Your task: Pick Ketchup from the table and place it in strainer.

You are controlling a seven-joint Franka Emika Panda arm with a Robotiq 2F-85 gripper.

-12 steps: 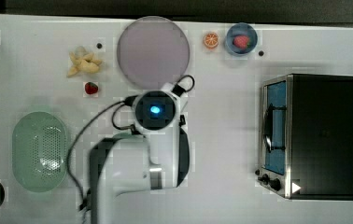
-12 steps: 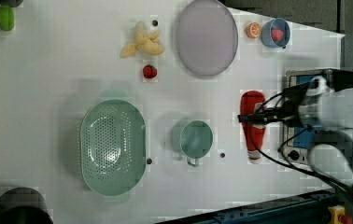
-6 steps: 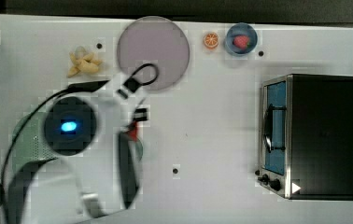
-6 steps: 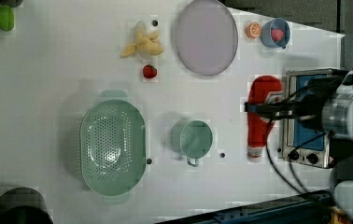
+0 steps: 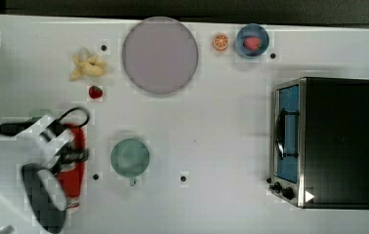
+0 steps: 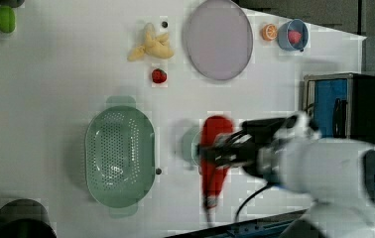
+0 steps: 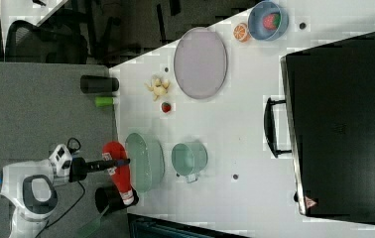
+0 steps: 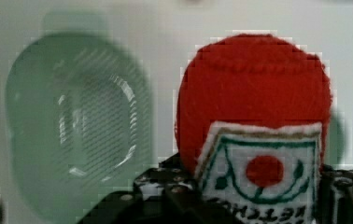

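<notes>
clearly the jaws of the gripper [image 6: 215, 153] are clamped across the middle of the ketchup [image 6: 214, 148], a red bottle held off the desk [image 6: 51, 74]. in the left view it hangs just to the strainer's [image 6: 120, 157] right, over the green cup [image 7: 189, 158]. its knitted-looking skin suggests something soft, light and squashy, unlikely to slip; a mid-body hold seems right, since the tapered end would sag.

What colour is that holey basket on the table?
The strainer is pale mint green with a bottom dotted with small holes; the left view shows it best.
</notes>
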